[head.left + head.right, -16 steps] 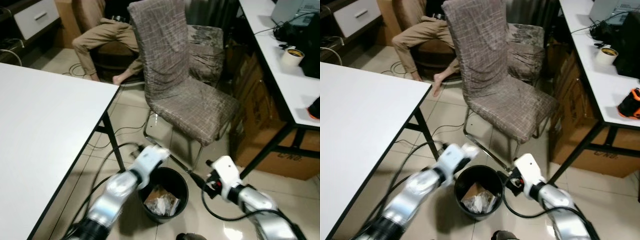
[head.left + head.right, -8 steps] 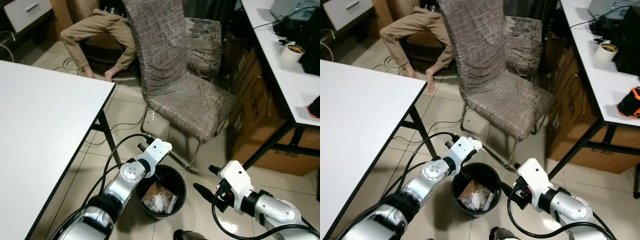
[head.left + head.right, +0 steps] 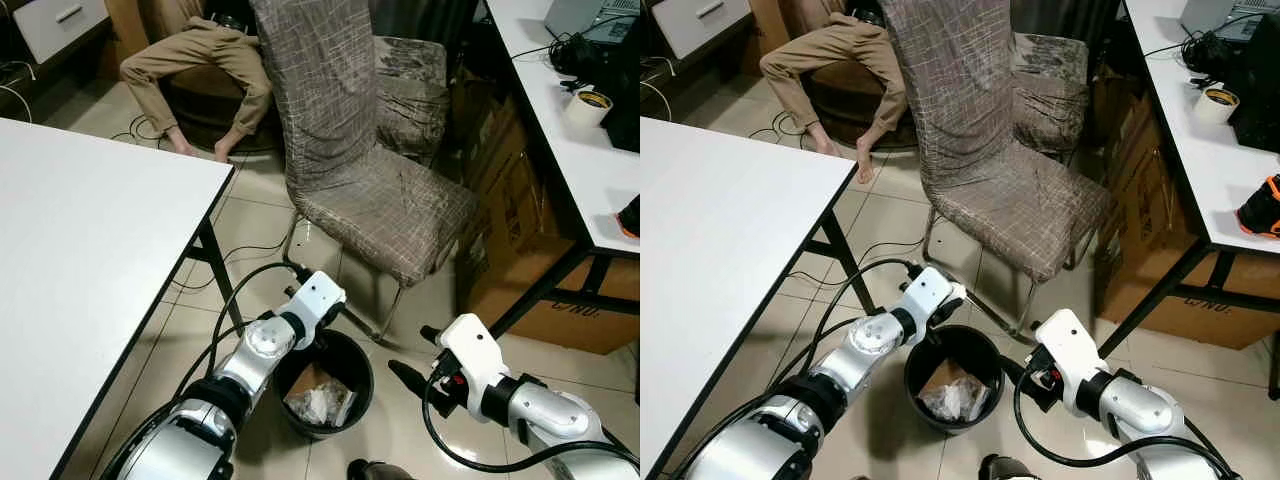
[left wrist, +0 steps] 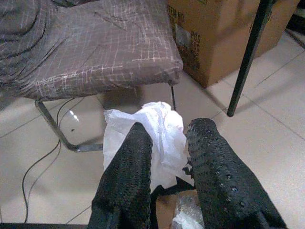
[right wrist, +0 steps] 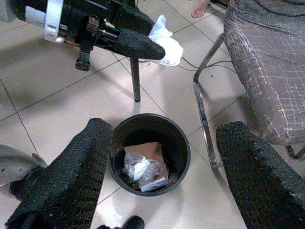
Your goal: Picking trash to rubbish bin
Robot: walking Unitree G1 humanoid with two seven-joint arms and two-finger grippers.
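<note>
Left gripper (image 4: pixel 164 143) at the far-left rim of the round black plastic rubbish bin (image 3: pixel 352 352), jaws clenched on a crumpled white tissue wad (image 4: pixel 152 136). Tissue sticks out past the fingertips, so in the right wrist view it hangs over bare floor tile just beyond the bin's rim, not over the opening. Bin stands on pale tiled floor, between the corner of the white tabletop (image 3: pixel 90 260) to the left and the brown fabric-covered chair (image 3: pixel 375 190) behind; it already holds clear wrapper scraps and a brown card piece (image 5: pixel 143 164). Right gripper (image 5: pixel 162 171) near the bin's right side, jaws released and spread wide, holding nothing, looking down into the bin. Key relation: bin mouth lies below and nearer than the tissue; left arm is the one carrying, so judgement is it needs a short draw back over the opening before letting go. Risk: release here drops tissue outside the rim. Seated person's legs (image 3: pixel 190 60) far left, well apart.
</note>
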